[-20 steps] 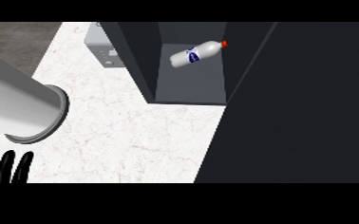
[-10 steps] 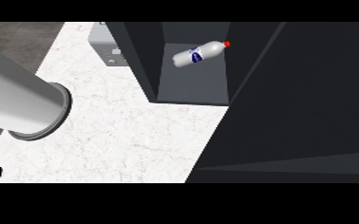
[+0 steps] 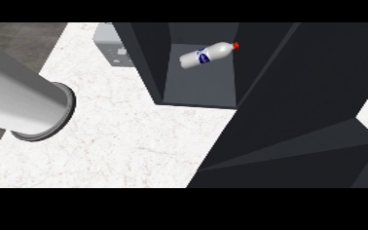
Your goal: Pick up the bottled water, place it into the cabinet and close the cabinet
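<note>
White plastic water bottle (image 3: 206, 57), red cap, blue label: lies on its side inside the open compartment of the dark grey cabinet (image 3: 149, 63), upper centre of the frame. Cap points to the upper right, base to the lower left. It sits toward the top of the compartment. Nothing touches it.

Cabinet door (image 3: 309, 92), dark flat panel: stands open and fills the right side of the frame from top to lower edge.

Hands: neither shows in the frame, so I cannot tell whether the fingers are released or clenched. Neither one holds the bottle. Neither forearm is visible, only a pale grey cylindrical object. It enters from the left edge at mid height, its rimmed end toward the centre, on the white marbled counter (image 3: 129, 141) and well apart from the cabinet.

Versus earlier: the bottle has the same place and the same tilt as half a second ago, but the door has moved. One second ago black fingertips showed at the lower left corner, but they are out of frame now. The cylindrical object has kept roughly the same spot.

Count: one bottle, one cabinet with one door, one pale grey cylindrical object, and one light grey box (image 3: 109, 48) on the counter just left of the cabinet wall, top of frame. A strip of dark grey floor (image 3: 28, 39) shows in the upper left corner.
</note>
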Robot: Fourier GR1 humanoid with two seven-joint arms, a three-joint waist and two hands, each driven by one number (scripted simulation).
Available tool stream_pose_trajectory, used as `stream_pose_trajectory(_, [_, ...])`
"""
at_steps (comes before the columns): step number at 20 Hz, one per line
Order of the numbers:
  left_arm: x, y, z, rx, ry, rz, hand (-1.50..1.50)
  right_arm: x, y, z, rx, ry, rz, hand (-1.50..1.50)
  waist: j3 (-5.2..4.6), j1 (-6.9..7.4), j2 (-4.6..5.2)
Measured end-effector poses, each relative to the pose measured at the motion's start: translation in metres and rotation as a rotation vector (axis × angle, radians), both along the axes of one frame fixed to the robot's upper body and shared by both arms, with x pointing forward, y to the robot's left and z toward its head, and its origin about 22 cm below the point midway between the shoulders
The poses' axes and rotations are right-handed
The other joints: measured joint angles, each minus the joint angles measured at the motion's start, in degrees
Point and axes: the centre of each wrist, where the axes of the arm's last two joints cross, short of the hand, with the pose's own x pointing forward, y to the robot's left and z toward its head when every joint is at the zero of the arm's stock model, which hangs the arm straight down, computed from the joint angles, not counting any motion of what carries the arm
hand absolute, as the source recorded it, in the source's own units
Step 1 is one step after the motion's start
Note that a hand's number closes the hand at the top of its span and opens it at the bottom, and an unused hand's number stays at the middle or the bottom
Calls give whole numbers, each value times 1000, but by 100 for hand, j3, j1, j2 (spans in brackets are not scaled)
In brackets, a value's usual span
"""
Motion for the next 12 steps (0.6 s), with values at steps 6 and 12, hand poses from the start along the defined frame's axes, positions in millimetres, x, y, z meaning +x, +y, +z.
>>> stream_pose_trajectory(6, [-6,11,3,-11,-6,-11,-150,36,3,4,82,24,-21,150,-9,55,-7])
stream_pose_trajectory(12, [-15,28,6,-11,-10,-3,-150,89,24,26,232,90,-95,150,-9,45,-26])
